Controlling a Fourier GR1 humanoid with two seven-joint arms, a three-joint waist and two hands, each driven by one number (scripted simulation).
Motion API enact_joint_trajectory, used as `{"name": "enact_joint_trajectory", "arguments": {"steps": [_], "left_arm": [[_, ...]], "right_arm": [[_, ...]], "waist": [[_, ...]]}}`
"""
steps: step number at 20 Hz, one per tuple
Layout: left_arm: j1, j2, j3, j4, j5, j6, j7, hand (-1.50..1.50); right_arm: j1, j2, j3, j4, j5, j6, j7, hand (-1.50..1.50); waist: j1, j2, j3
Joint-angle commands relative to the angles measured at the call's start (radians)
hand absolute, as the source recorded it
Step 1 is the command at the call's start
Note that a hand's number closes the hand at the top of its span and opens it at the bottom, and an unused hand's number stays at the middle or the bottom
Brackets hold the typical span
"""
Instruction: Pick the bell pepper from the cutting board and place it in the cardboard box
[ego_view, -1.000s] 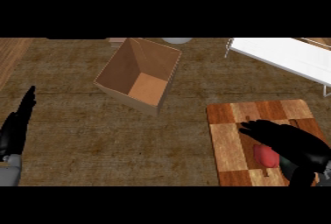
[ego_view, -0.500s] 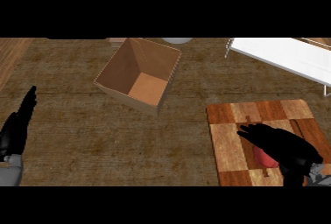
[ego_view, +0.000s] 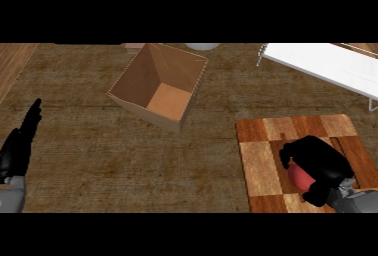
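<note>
Right hand (ego_view: 319, 162) curls round the red bell pepper (ego_view: 297, 176) on the cutting board (ego_view: 260, 150), well apart from the cardboard box (ego_view: 159, 82). I judge the pepper light, hollow and slick, best held across its broad sides. Left hand (ego_view: 18, 147) rests open at left.

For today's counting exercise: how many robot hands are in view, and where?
2. The left hand rests open at the left edge; the right hand curls over the pepper on the board. None hidden.
</note>
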Motion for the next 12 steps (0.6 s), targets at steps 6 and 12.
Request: {"name": "enact_joint_trajectory", "arguments": {"steps": [6, 12], "left_arm": [[-0.050, 0.007, -0.004, -0.016, -0.013, -0.021, 0.009, 0.00], [-0.008, -0.039, -0.017, -0.001, -0.040, 0.017, -0.010, 0.00]], "right_arm": [[-0.341, 0.136, -0.139, 0.374, -0.095, -0.067, -0.115, 1.50], [-0.539, 0.108, -0.257, 0.601, -0.090, -0.242, -0.201, 1.50]], "waist": [[0.044, 0.017, 0.007], [0.028, 0.011, 0.006]]}}
